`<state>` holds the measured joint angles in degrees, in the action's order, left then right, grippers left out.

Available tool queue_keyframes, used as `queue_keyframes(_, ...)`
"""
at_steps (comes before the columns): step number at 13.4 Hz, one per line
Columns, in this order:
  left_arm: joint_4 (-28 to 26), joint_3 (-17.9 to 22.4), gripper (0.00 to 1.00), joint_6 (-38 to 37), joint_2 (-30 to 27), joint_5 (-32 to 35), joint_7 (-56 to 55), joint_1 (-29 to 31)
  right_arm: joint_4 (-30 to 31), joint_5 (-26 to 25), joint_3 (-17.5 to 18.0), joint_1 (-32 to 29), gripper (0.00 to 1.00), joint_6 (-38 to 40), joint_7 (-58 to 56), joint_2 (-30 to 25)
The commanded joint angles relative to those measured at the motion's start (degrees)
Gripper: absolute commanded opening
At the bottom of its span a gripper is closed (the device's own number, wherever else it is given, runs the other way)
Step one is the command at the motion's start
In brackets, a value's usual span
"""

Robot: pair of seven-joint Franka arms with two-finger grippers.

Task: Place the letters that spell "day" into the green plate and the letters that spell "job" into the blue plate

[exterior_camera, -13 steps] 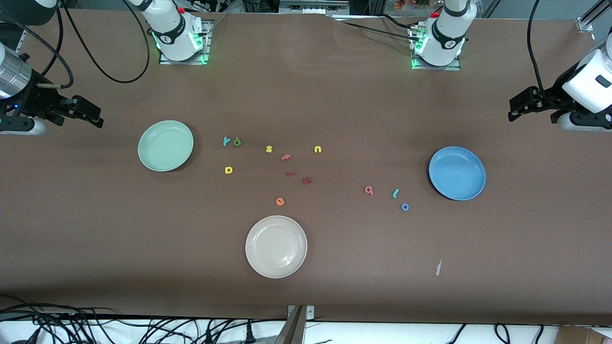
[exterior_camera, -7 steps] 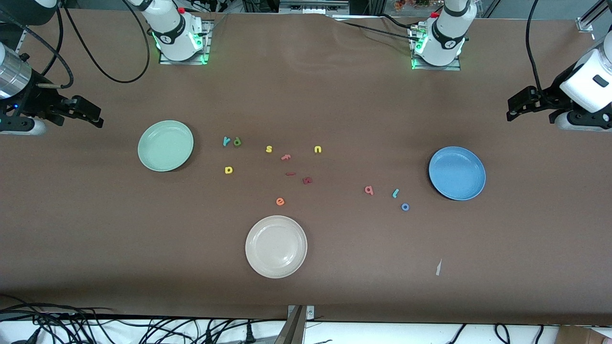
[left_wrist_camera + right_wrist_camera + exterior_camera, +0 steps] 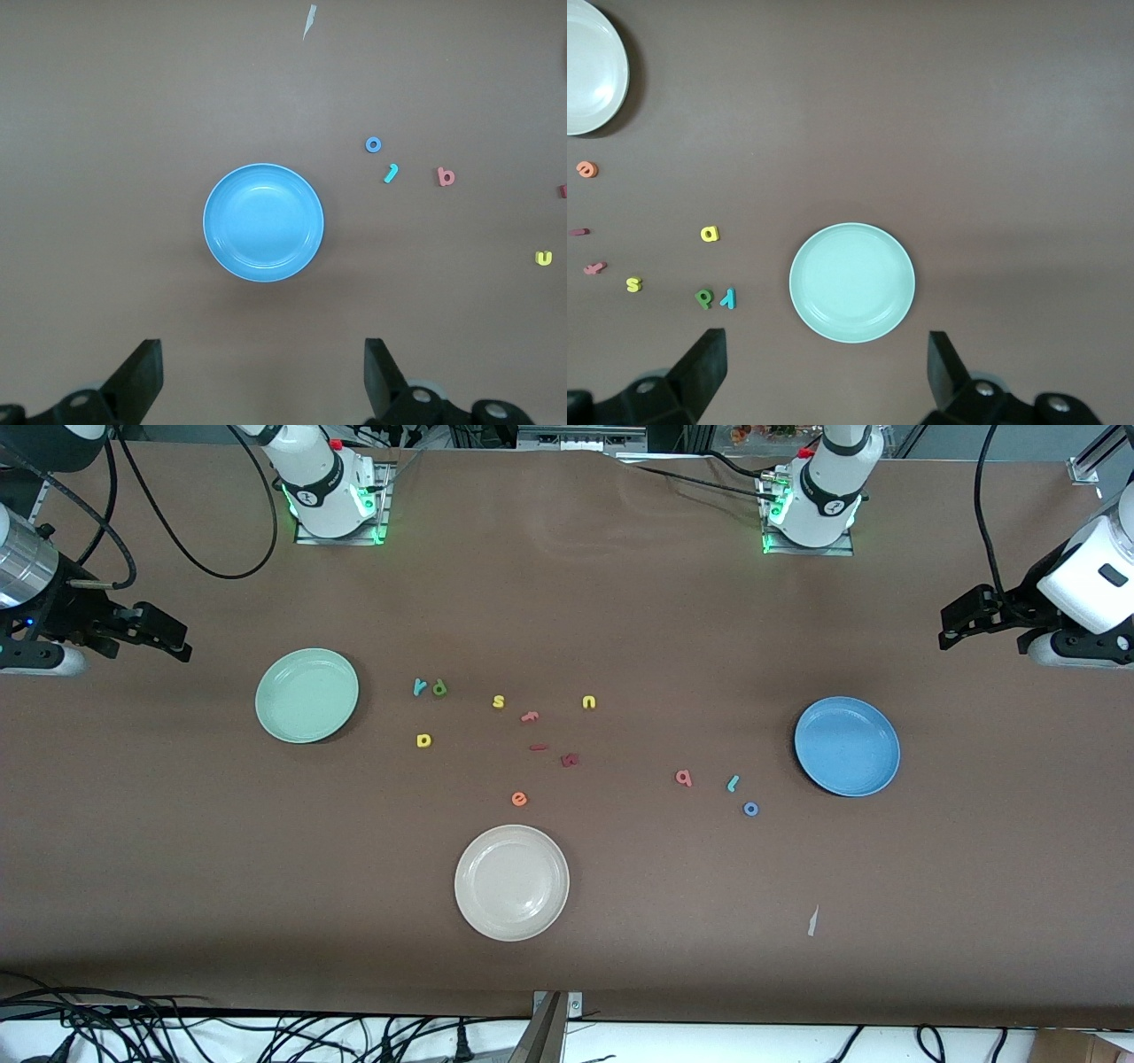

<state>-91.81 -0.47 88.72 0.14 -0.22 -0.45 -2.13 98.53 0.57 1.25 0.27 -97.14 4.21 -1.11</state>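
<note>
3 plates (image 3: pixel 306 731); 12 letters (image 3: pixel 423 740) on table; left pincer (image 3: pixel 261 376) & right pincer (image 3: pixel 824 372) both apart, empty

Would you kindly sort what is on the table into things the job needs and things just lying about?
Needed:
- green plate
- blue plate
- yellow "a", green "d", teal "y"
- teal "j", blue "o", pink "b"

Lying about:
- cream plate
- yellow "s" and "u"
- orange "e"
- red pieces
</note>
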Motion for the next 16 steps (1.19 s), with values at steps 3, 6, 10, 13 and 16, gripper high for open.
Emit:
queue_keyframes(3,1.81,-0.06,1.0,-1.18,0.74,1.36,-0.34,-0.33,-1.06,1.02,-0.02,0.08,1.0,1.08,-0.43,0.32)
queue_keyframes(6,1.81,-0.06,1.0,-1.18,0.74,1.36,-0.34,-0.33,-1.14,0.93,0.07,0.17,1.0,0.9,-0.34,0.32)
queue_keyframes(10,1.81,-0.15,1.0,-1.27,0.65,1.36,-0.34,-0.51,-1.15,0.75,0.42,3.77,1.0,0.91,0.89,3.2)
queue_keyframes(13,1.81,-0.15,1.0,-1.27,0.65,1.36,-0.34,-0.16,-1.06,0.66,0.69,9.21,1.0,-0.23,1.07,7.6)
queue_keyframes(16,1.81,-0.15,1.0,-1.27,0.65,1.36,-0.34,-0.51,-0.27,1.11,0.86,11.23,1.0,-5.3,1.94,14.97)
